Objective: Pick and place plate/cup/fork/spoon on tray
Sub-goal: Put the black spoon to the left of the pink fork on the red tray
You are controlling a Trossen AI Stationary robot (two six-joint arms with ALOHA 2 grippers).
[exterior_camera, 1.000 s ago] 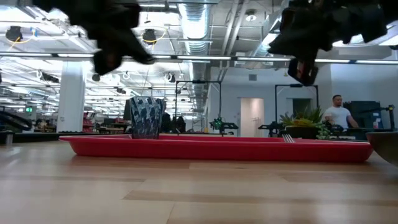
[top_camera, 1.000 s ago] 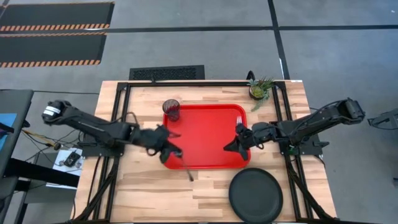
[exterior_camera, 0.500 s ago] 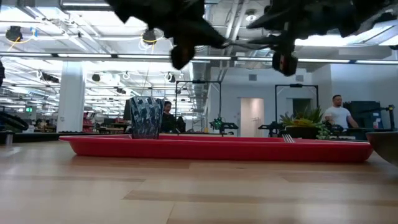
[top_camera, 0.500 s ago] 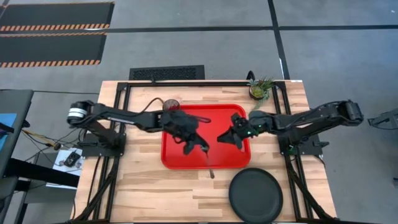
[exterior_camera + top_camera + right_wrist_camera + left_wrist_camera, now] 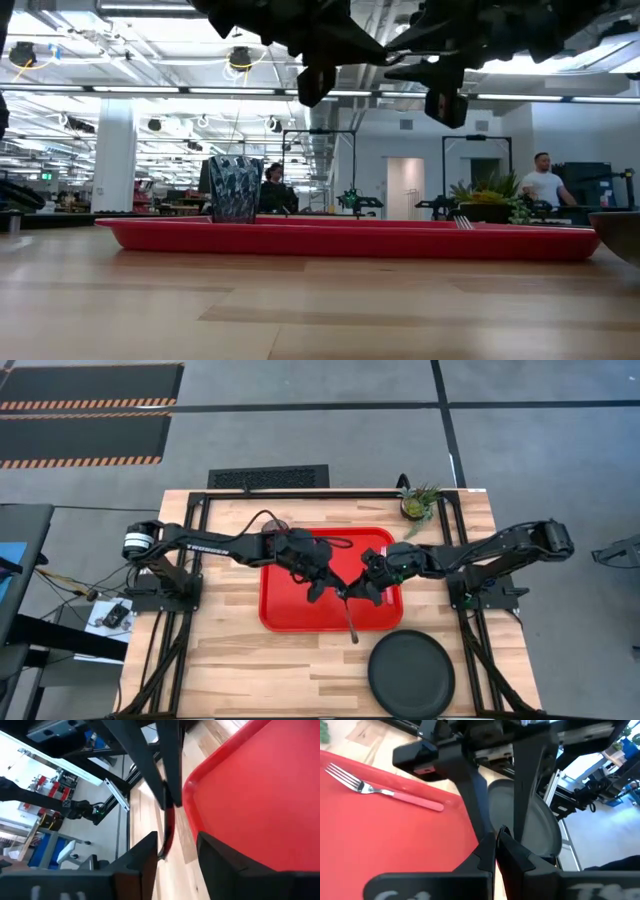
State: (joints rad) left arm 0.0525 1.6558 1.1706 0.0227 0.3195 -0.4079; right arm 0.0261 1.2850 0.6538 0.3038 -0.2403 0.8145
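Spoon pinched in left fingers overhead; right fingers spread, wrist view only.

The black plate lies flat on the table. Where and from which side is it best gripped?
Take the plate by its raised rim, from above, one finger inside and one outside. It lies flat on the table, so only the rim offers a hold. Choose the edge away from the tray, where its rim will not crowd the right hand.
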